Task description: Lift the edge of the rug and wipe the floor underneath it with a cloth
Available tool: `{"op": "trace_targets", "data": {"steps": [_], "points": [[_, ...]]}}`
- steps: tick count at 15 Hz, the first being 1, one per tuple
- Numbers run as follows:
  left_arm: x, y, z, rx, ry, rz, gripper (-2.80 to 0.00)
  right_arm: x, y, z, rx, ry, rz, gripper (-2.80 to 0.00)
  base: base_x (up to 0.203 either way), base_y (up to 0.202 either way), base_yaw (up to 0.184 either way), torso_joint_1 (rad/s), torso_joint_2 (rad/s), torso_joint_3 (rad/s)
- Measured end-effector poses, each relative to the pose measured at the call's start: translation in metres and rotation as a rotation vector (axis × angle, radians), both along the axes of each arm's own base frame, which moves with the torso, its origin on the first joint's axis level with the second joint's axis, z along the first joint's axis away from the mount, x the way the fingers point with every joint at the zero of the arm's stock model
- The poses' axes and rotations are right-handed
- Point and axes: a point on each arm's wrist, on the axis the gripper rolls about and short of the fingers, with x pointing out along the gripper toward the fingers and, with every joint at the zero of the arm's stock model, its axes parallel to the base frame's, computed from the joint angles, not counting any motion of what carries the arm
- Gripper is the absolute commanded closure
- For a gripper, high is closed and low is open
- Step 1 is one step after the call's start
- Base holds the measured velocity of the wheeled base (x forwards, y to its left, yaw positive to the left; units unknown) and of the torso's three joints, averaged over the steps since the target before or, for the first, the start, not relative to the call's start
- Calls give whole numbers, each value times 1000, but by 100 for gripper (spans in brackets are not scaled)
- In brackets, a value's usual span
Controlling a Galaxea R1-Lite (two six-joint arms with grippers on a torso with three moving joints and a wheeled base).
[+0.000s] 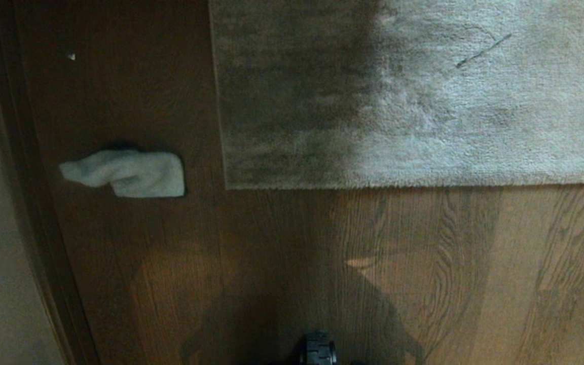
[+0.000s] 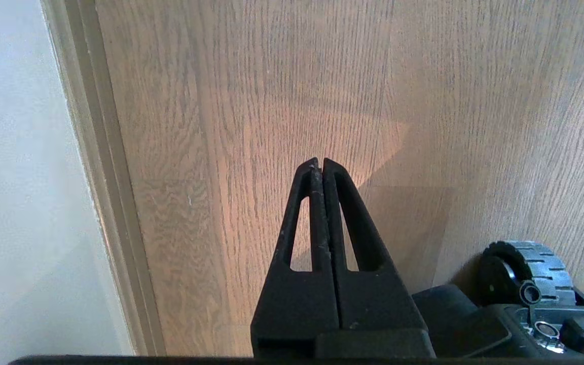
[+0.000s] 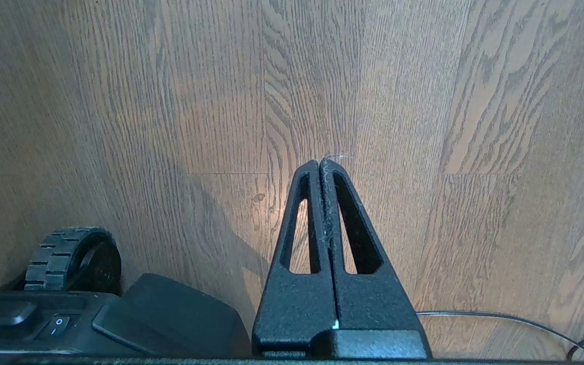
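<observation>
Head view: the cloth (image 1: 129,174), a pale grey-green rag bunched into a soft fold, lies on the floor (image 1: 322,263) just beside the rug edge (image 1: 373,185), off its square corner and towards the wall. The grey-beige pile is plush and streaked. The left gripper (image 2: 319,163) and right gripper (image 3: 321,164) hang pressed together and empty over bare planks. The first step is best served by spreading one gripper over the cloth's raised fold.
</observation>
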Motion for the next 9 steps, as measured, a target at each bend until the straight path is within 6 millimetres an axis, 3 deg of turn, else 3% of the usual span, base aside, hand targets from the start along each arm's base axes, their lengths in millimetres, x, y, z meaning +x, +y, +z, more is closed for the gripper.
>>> {"op": "trace_targets", "data": {"steps": [4, 9], "points": [[0, 0, 0, 2, 0, 0, 0, 0, 0, 0, 0, 0, 0, 0, 0, 0, 0, 0, 0, 0], [0, 0, 0, 3, 0, 4, 0, 0, 0, 0, 0, 0, 0, 0, 0, 0, 0, 1, 3, 154]]}}
